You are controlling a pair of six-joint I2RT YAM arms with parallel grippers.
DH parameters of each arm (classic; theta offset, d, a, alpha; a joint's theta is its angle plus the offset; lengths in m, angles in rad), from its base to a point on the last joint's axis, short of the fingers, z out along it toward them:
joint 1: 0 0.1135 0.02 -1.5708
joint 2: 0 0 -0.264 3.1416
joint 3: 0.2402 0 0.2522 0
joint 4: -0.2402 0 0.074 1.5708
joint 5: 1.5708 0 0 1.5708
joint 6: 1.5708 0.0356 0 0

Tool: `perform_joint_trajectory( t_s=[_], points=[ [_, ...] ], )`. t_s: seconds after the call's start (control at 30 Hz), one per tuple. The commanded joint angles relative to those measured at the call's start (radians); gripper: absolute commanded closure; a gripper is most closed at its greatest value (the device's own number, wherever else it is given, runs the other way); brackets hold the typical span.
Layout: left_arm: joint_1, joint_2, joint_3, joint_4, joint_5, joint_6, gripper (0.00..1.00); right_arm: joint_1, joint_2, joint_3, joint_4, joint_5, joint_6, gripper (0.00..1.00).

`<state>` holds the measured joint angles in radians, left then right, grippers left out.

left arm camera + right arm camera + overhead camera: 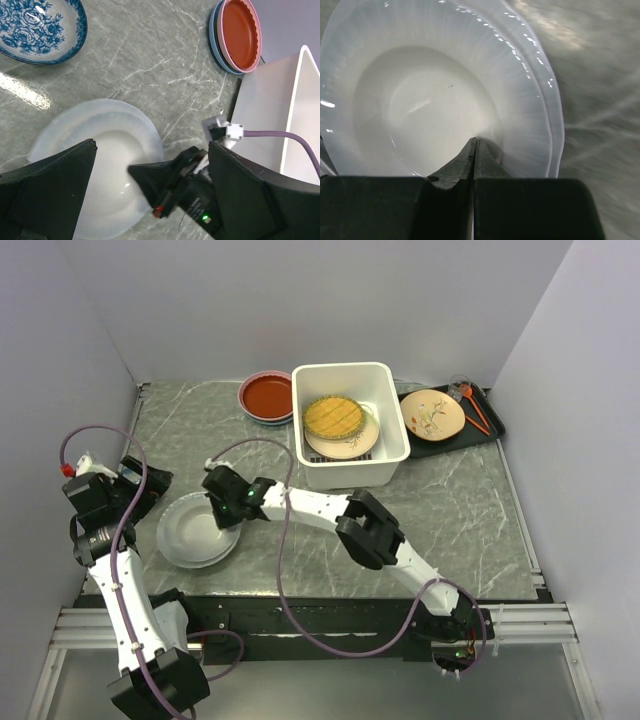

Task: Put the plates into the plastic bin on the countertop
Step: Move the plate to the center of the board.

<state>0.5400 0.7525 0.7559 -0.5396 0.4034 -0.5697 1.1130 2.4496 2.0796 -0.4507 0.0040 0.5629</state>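
Two stacked white plates [195,532] lie on the countertop [450,510] at the left. My right gripper [222,508] is shut and empty, its tips low over the inner slope of the top white plate [435,100]. My left gripper [148,485] is open and hovers to the left of the same plates [85,150], its jaws wide apart with nothing between them. The plastic bin [392,445] holds a yellow lattice plate [333,416] on a cream plate. A red plate [268,395] tops a pink and blue stack left of the bin.
A cream plate with a branch [432,414] lies on a black tray [487,425] right of the bin, beside orange utensils. A small blue patterned bowl [40,27] sits near the white plates. Grey walls close in three sides.
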Motion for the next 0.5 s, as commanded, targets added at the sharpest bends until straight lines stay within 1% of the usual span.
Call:
perform_joint_trajectory(
  t_s=[0.0, 0.13, 0.33, 0.43, 0.47],
  points=[
    [0.006, -0.016, 0.010, 0.013, -0.006, -0.009, 0.01, -0.070, -0.026, -0.157, -0.217, 0.089, -0.032, 1.00],
    [0.006, -0.016, 0.008, 0.015, -0.003, -0.010, 0.01, -0.079, -0.076, -0.240, -0.172, 0.097, -0.034, 1.00],
    [0.005, -0.010, 0.002, 0.035, 0.014, -0.018, 0.01, -0.078, -0.138, -0.250, -0.166, 0.135, -0.035, 1.00],
    [0.002, -0.012, -0.010, 0.055, 0.031, -0.036, 0.01, -0.078, -0.224, -0.299, -0.093, 0.131, -0.032, 0.98],
    [0.002, -0.015, -0.027, 0.064, 0.035, -0.047, 0.01, -0.078, -0.277, -0.326, -0.073, 0.128, -0.031, 0.96]
  ],
)
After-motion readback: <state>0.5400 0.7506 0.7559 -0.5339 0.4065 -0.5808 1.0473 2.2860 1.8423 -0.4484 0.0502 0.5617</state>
